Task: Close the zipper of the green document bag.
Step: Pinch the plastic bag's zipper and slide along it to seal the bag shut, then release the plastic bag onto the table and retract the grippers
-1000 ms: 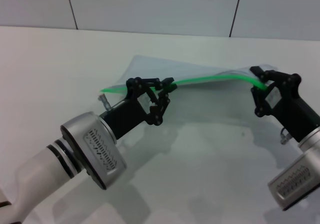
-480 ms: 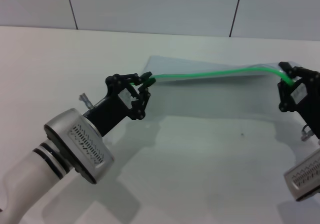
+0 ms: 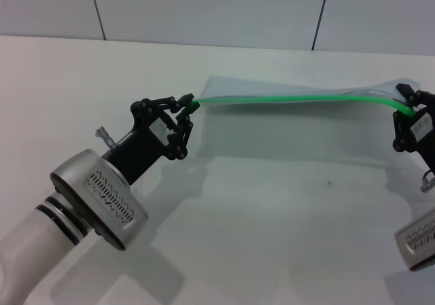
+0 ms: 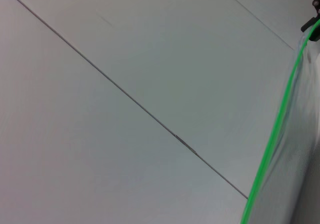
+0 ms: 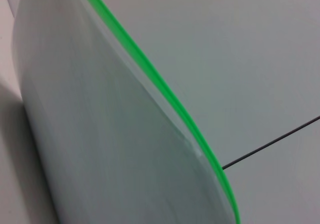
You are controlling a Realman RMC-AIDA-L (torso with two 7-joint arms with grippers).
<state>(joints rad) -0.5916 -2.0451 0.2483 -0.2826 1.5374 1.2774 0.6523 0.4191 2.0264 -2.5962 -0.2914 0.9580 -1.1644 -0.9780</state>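
The green document bag (image 3: 299,125) is a pale translucent pouch held up off the white table, stretched between both arms. Its zipper (image 3: 292,99) runs as a bright green strip along the upper edge, almost straight. My left gripper (image 3: 187,106) is shut on the strip's left end, where the dark green slider sits. At the right edge of the head view, my right gripper (image 3: 408,106) is shut on the bag's right corner. The left wrist view shows the zipper (image 4: 274,131) leading toward the far right gripper (image 4: 313,23). The right wrist view shows the bag (image 5: 100,134) and zipper (image 5: 167,97) close up.
The white table (image 3: 272,237) spreads below the bag, which casts a shadow on it. A light wall with dark panel seams (image 3: 98,9) stands behind the table's far edge.
My left gripper has slid left along the green strip to its left end. The right gripper has moved right, and the bag is now pulled straighter and wider.
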